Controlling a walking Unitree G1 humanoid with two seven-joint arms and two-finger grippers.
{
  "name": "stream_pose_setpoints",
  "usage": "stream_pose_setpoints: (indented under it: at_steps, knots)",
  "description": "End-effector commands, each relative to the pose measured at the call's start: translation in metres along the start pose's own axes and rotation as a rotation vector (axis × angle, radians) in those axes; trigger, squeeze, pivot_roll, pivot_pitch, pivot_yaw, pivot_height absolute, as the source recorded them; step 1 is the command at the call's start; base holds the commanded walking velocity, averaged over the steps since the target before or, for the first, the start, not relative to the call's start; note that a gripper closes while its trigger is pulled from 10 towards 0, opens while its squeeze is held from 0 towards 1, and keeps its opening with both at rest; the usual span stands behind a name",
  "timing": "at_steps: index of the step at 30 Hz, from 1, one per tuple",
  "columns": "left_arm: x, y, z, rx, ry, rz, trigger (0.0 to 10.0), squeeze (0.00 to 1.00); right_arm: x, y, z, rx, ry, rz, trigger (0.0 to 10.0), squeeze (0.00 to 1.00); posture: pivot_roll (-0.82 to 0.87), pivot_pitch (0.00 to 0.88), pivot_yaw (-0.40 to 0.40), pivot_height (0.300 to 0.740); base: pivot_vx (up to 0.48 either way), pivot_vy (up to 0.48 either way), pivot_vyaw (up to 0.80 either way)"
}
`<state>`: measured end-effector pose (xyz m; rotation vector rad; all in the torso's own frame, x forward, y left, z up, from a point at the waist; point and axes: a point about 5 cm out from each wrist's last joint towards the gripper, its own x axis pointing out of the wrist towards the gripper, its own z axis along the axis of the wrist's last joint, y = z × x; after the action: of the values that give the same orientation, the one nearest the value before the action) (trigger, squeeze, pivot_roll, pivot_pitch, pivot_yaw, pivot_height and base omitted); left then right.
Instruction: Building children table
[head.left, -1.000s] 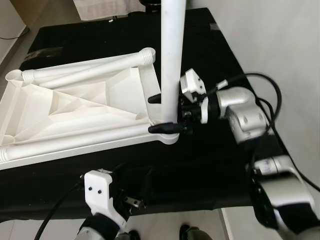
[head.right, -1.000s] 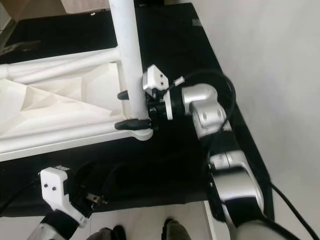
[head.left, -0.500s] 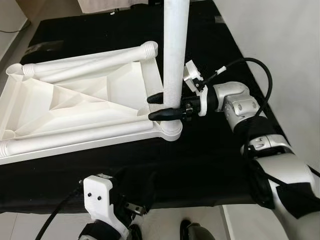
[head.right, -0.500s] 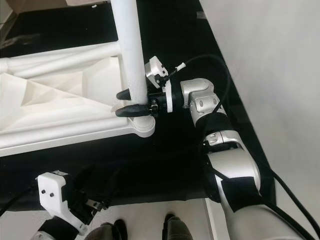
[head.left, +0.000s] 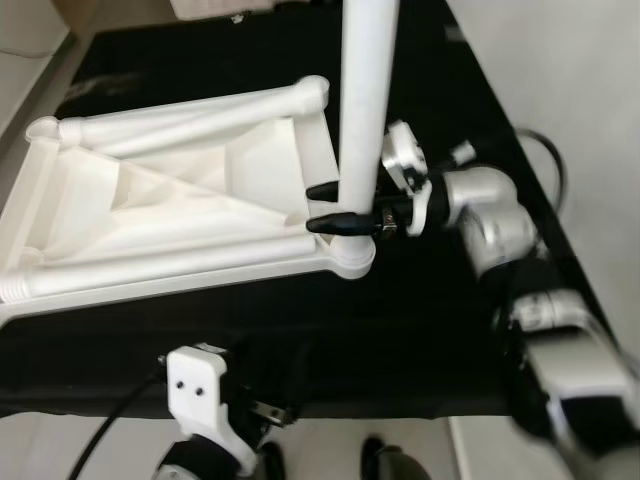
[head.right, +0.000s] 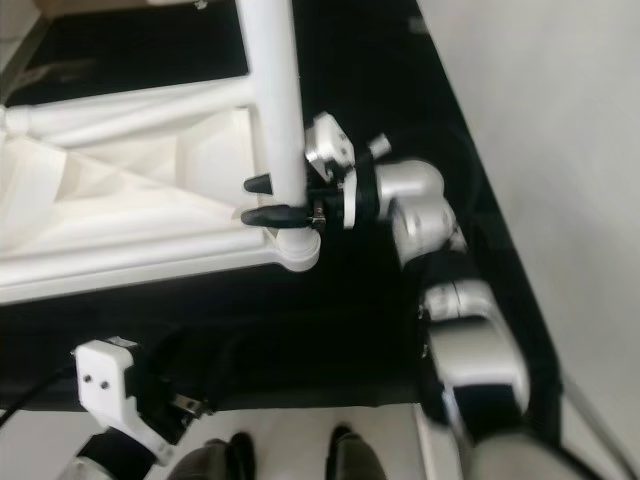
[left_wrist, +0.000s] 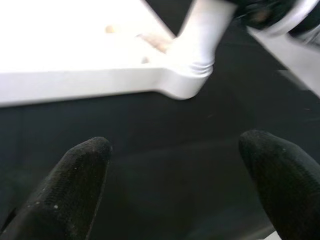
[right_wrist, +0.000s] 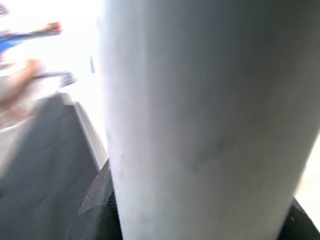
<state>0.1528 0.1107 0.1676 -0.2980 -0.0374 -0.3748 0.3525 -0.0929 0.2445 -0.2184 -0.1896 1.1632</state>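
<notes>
At the left, the white tabletop (head.left: 150, 215) lies upside down on a black cloth (head.left: 420, 330), its ribbed underside facing up. Three white legs (head.left: 190, 115) lie along its far and near edges, inside the frame rather than standing in corner sockets.

Low in the head views, near the cloth's front edge, the left gripper (left_wrist: 175, 180) hovers just above the cloth with its two black fingers (left_wrist: 75, 185) spread wide and nothing between them. It is well apart from the tabletop, though its wrist camera looks straight at the near corner.

Further right, at that near right corner socket (head.left: 350, 255), an upright leg (head.left: 365, 90) rises out of the top of the picture. The right gripper (head.left: 335, 208) reaches in from the right and is clamped around this leg just above the socket, one finger on each side (its wrist view shows the white tube pressed between the dark pads).

The step in hand looks like seating or screwing this leg into its corner; I cannot tell whether it is fully home. The next move probably calls for keeping the leg plumb over the socket while pressing or twisting it down, and the free left gripper could steady the tabletop so it does not slide on the cloth.
</notes>
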Motion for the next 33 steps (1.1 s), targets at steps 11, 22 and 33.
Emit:
stream_pose_setpoints:
  at_steps: [11, 22, 33]
  knots:
    - [0.006, 0.011, -0.008, -0.001, 0.037, -0.02, 10.0, 0.0, 0.005, 0.058, -0.068, 0.195, 0.263, -0.559, 10.0, 0.0, 0.02, 0.258, 0.063, 0.74, 0.0, 0.0, 0.0]
    - [0.008, 0.012, -0.007, -0.005, 0.031, -0.025, 10.0, 0.0, 0.018, 0.061, -0.013, 0.222, -0.006, -0.23, 10.0, 1.0, 0.01, 0.261, 0.063, 0.74, 0.0, 0.0, 0.0]
    - [0.004, 0.007, -0.005, -0.007, 0.029, -0.02, 10.0, 0.0, 0.01, 0.01, 0.026, 0.095, -0.071, 0.333, 10.0, 0.0, 0.03, 0.284, 0.058, 0.74, 0.0, 0.0, 0.0]
